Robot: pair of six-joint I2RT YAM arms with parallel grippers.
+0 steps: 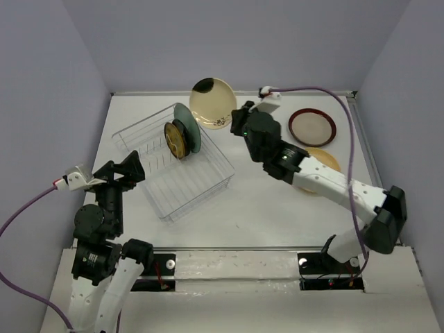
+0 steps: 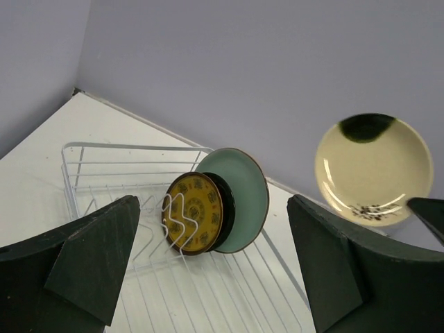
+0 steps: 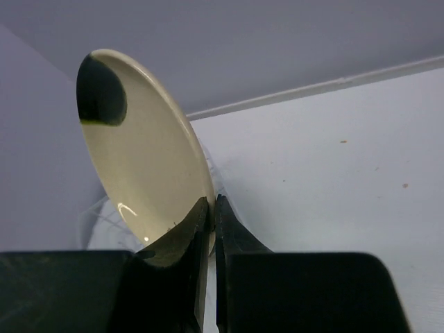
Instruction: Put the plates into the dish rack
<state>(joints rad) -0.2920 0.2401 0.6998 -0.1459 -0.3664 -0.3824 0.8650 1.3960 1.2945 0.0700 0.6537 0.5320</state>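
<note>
While my right gripper (image 3: pixel 210 208) is clamping onto the lower rim of the cream plate (image 3: pixel 139 159), I am holding that plate on edge in the air, just beyond the far right side of the dish rack (image 1: pixel 184 191), dark patch uppermost. The jaws are almost meeting, with only the thin rim between them. My left gripper (image 1: pixel 130 168) is hanging wide open and empty near the rack's left side, touching nothing.

The rack is carrying 3 plates, standing on edge together toward its far end: the mint-green plate (image 2: pixel 246 187), the small black plate (image 2: pixel 225 208) against it, and the yellow patterned plate (image 2: pixel 194 211) in front. 2 more are lying flat on the table (image 1: pixel 277 208) to my right, well apart from the rack: the red-rimmed plate (image 1: pixel 312 126) and the orange-yellow plate (image 1: pixel 326 159), which my right arm is partly hiding.

Handling, as I am judging it:
- The cream plate is looking like glazed ceramic: stiff, slick and weighty for a pinch this small.
- A single hold on the rim is leaving it free to swing about the pads, so I am planning a slow, vertical carry.
- The rim is the right place to hold, since the opposite edge is going down between the wires first.
- It is likely to chip if it is knocking against wire or the standing plates
</note>
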